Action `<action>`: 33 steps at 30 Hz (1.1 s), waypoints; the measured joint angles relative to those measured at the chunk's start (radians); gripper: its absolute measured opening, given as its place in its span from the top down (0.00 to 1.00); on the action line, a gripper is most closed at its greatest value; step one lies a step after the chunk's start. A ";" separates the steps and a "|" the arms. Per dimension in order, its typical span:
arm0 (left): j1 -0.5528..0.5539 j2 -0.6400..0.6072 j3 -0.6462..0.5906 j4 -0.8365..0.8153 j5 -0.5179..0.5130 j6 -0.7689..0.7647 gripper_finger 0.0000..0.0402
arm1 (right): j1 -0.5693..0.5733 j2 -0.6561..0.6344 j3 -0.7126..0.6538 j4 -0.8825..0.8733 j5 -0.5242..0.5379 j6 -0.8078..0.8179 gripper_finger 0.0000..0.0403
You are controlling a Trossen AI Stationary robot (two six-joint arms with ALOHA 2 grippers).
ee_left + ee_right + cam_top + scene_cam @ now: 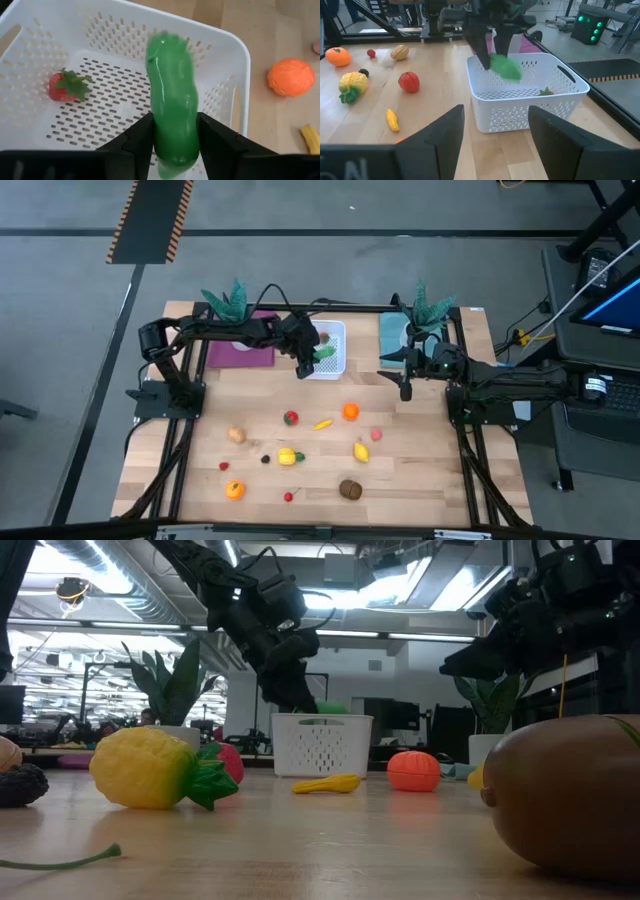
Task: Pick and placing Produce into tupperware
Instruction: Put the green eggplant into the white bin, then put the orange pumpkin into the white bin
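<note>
The counter is carrying most of the produce loose across its near half, so everything is lying in open reach of either arm. At its far edge the tupperware, a white perforated tub, is sitting between the two arms, probably so both can reach it.

The left hand is hanging over the tub's left wall and is pinching the green cucumber between its two fingers, gripping the lower end so that the long body is sticking out over the tub's inside. That looks like a hold chosen for dropping it straight in; the fingers are pressing both sides of the cucumber, so I judge it is not yet released.

The right hand is waiting beside the tub on the right side of the counter, fingers spread and holding nothing, apparently keeping out of the left arm's way.

Inside the tub a strawberry is lying on the perforated floor. Just outside it an orange is resting on the wood, with a yellow banana nearby and a yellow lemon farther forward.
</note>
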 joint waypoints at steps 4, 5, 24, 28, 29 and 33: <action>0.000 0.040 -0.001 0.009 -0.005 0.000 0.66 | 0.000 0.000 0.000 0.002 0.000 -0.001 0.45; 0.000 0.049 -0.001 0.008 -0.006 0.000 0.67 | 0.000 0.000 0.000 0.003 0.000 -0.001 0.45; -0.014 -0.072 0.000 0.093 -0.007 0.094 0.79 | 0.000 -0.001 0.000 0.008 0.000 -0.001 0.45; -0.030 -0.124 -0.005 0.098 -0.006 0.134 0.80 | 0.000 0.002 0.000 0.006 0.000 0.000 0.45; -0.033 -0.136 -0.014 0.103 -0.005 0.135 0.81 | 0.000 0.002 0.000 0.006 0.000 0.002 0.45; -0.054 -0.194 -0.085 0.163 -0.007 0.133 0.83 | 0.000 0.001 0.000 0.006 0.000 -0.001 0.45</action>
